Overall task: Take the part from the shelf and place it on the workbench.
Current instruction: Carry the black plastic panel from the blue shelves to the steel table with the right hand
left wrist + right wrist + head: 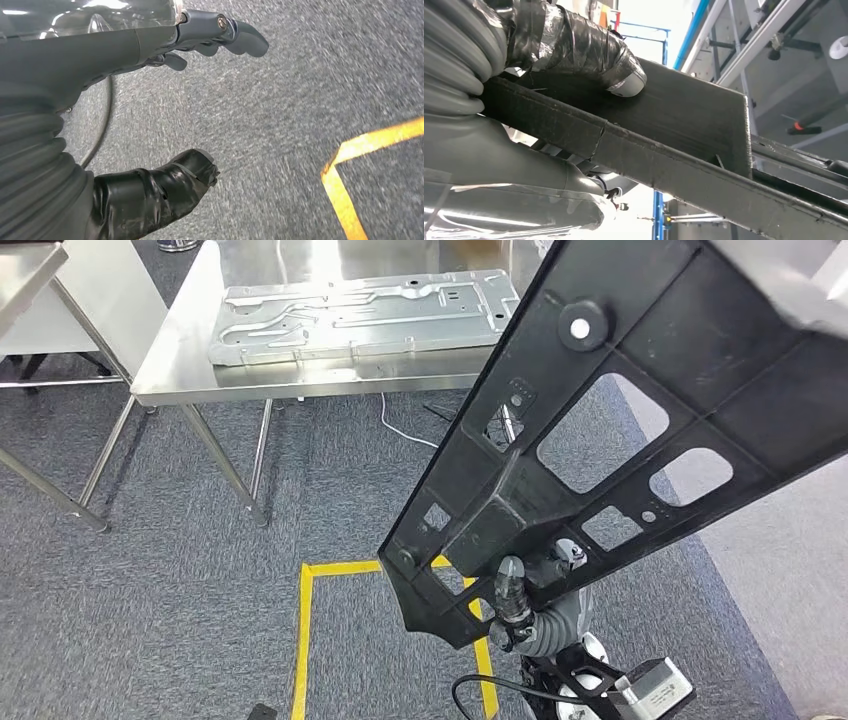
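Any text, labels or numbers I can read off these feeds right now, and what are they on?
None legible.
Black plastic part held in the right hand: small raised moulded marks near its middle, too small to read.
Metal panel on the workbench: stamped shapes, no text.
Yellow floor tape: plain marking, no words.

A workshop — steel workbench [170, 360] bearing a stamped metal panel [360, 315], yellow floor tape [303, 640] on grey carpet.

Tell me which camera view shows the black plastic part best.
The head view: the black plastic part shows nearly whole there, with its ribs and cut-outs, held by the right hand at its lower end. The right wrist view has a close edge of it under the thumb. The left wrist view looks at carpet.
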